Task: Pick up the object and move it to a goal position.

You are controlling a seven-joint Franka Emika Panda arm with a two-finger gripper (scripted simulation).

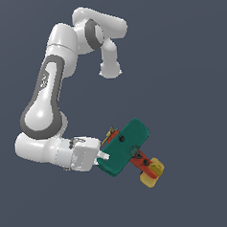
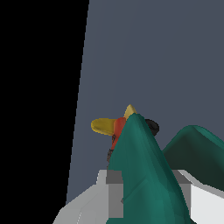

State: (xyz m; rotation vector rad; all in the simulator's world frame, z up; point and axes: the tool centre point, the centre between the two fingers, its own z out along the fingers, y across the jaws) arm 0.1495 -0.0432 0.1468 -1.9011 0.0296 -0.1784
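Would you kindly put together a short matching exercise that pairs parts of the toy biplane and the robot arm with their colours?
Column one:
1. wings
2. tail
3. body
4. robot arm

Column two:
A. red
B. white with grey joints
C. teal-green
D. yellow

Pairs: 1-C, 2-D, 3-A, 4-B. All four show in the exterior view; in the wrist view, a teal-green wing lies against the gripper.
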